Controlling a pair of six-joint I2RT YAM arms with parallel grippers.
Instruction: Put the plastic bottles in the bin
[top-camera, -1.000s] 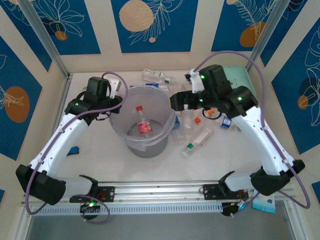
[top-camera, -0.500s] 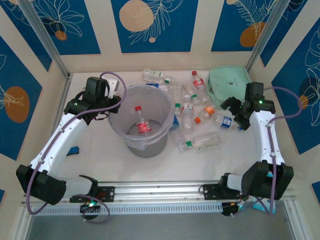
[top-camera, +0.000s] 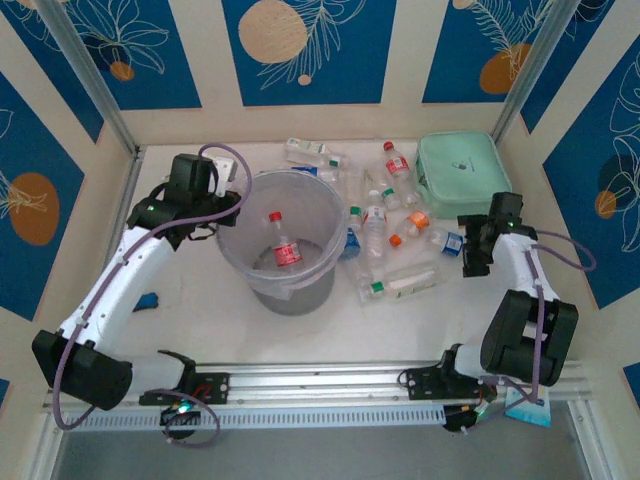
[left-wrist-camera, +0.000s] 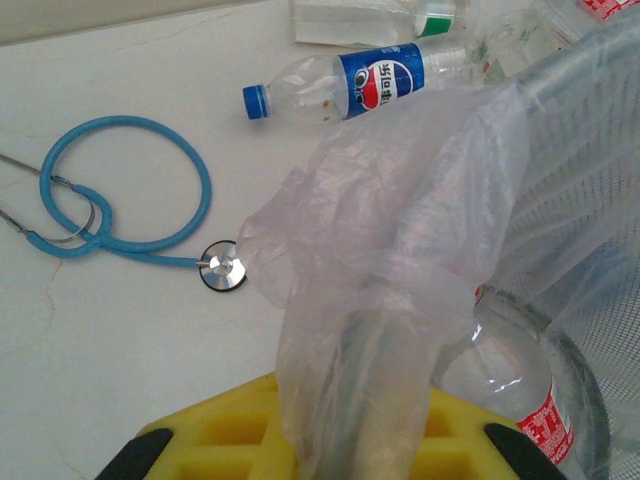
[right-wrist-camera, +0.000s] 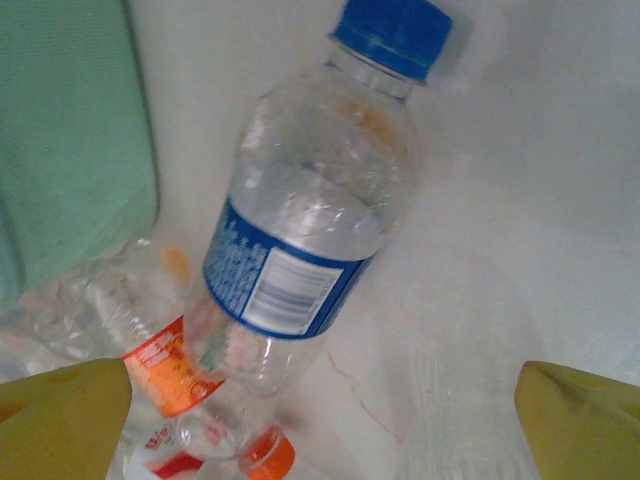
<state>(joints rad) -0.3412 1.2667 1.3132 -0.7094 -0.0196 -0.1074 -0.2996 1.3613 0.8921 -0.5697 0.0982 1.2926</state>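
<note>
Right of bin (top-camera: 285, 175), beside green box (top-camera: 460, 170): lower wide-open R gripper (top-camera: 476, 252) straight onto blue-cap bottle (right-wrist-camera: 300, 220), centre on label, squeeze gently, avoid orange-cap neighbour (right-wrist-camera: 160, 375); hold bin liner (left-wrist-camera: 400, 230) at rim w/ clamped L gripper (top-camera: 226, 207)

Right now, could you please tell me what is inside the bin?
One bottle with a red cap and red label sits inside the bin, plus a thin plastic liner gathered over its rim. The floor beneath the bottle is covered, so I cannot tell what's there.
</note>
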